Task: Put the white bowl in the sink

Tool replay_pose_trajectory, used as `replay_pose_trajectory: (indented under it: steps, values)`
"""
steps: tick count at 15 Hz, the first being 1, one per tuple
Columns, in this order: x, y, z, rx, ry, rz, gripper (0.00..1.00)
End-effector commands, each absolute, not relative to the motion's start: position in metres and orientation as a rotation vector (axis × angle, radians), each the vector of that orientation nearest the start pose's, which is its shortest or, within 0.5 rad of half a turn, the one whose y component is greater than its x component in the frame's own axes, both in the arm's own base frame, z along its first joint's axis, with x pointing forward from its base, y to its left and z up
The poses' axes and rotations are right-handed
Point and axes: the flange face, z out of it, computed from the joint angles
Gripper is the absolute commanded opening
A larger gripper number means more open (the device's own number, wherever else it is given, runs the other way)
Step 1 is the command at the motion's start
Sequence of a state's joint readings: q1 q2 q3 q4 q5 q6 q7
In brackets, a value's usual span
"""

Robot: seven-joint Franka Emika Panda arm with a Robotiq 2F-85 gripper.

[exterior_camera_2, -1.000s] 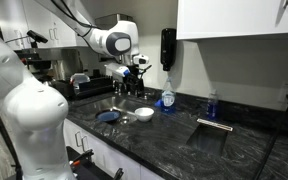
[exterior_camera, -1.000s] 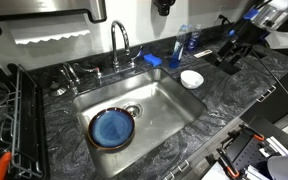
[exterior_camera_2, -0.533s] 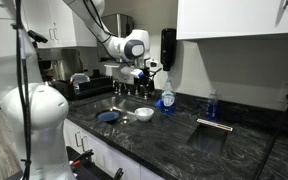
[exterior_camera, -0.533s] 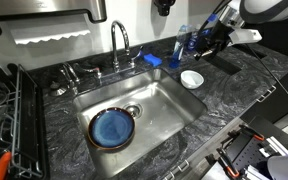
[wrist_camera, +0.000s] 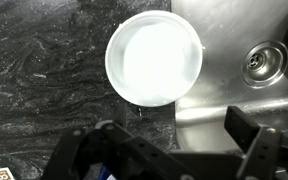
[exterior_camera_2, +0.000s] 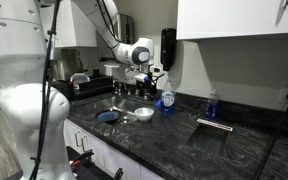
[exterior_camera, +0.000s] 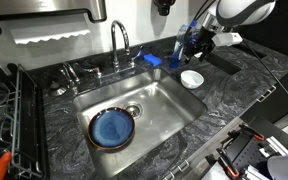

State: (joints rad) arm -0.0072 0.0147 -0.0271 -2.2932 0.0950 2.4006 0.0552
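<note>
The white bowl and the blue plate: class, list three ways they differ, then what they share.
Colour: the white bowl is plain white; the blue plate is blue.
Size: the white bowl is clearly smaller than the blue plate.
Place: the white bowl sits on the dark counter beside the sink; the blue plate lies inside the sink.
Shared: both are round and upright.

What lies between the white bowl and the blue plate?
In an exterior view, between the white bowl and the blue plate lie only the rim and bare steel floor of the sink, and the drain beside the plate.
</note>
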Motion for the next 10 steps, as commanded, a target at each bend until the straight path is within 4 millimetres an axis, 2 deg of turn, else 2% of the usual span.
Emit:
replay_pose_trajectory:
  steps: [1, 6, 10]
  values:
    - [0.533, -0.008, 0.343, -3.032, 0.215, -0.060, 1.00]
    - [0.525, 0.006, 0.326, -3.000, 0.249, -0.012, 1.00]
    - [0.521, 0.007, 0.312, -2.972, 0.232, -0.043, 1.00]
